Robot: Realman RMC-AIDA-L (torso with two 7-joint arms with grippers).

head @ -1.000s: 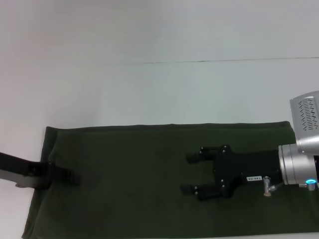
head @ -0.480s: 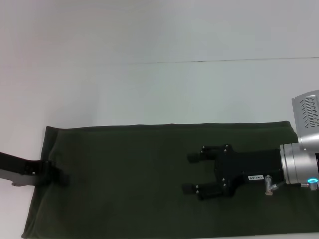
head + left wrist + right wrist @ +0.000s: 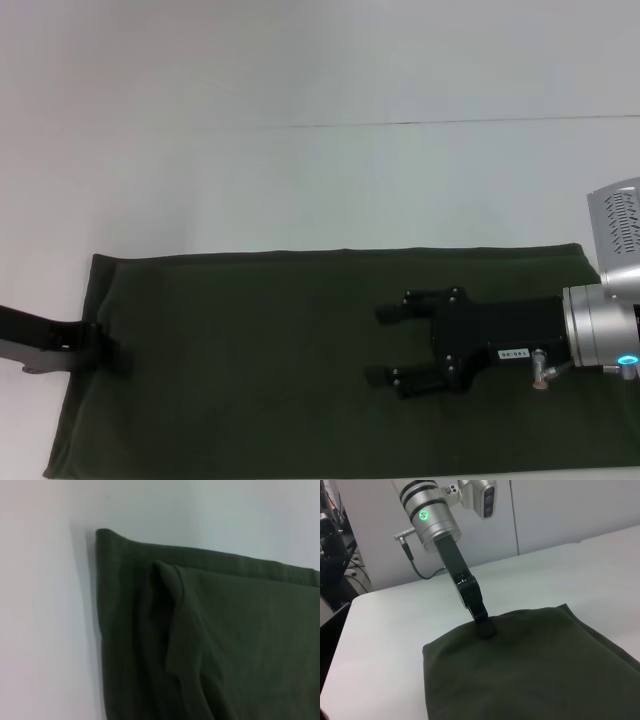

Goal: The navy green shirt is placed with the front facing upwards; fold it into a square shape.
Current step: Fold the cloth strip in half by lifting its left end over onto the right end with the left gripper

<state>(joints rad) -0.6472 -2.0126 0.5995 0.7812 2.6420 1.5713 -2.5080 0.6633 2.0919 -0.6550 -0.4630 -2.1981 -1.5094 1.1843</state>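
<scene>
The shirt (image 3: 300, 360) lies flat on the white table (image 3: 300, 180) as a long, plain dark-green band, its print out of sight; no "FREE!" lettering, collar or label shows in any view. The left gripper (image 3: 108, 352) sits low at the shirt's left end, just inside the edge; in the right wrist view its tip (image 3: 485, 625) looks pressed onto the cloth near that end, fingers drawn together, though whether fabric is pinched between them cannot be told. The right gripper (image 3: 385, 345) hovers over the shirt's right half, jaws spread wide and empty, fingers pointing toward the shirt's middle. The left wrist view shows a raised ridge (image 3: 172, 615) of doubled fabric running in from the shirt's corner.

The risk from here, as a judgement: that ridge may be carried into the next fold and leave a lumpy, crooked square; a shallow hold at the left end could slip as the end is lifted, dragging the band askew; the open right gripper, if lowered off-line, could bunch the cloth rather than pin it.

Writing: a small white sticker (image 3: 511, 353) on the right gripper's body carries print too small to read.
</scene>
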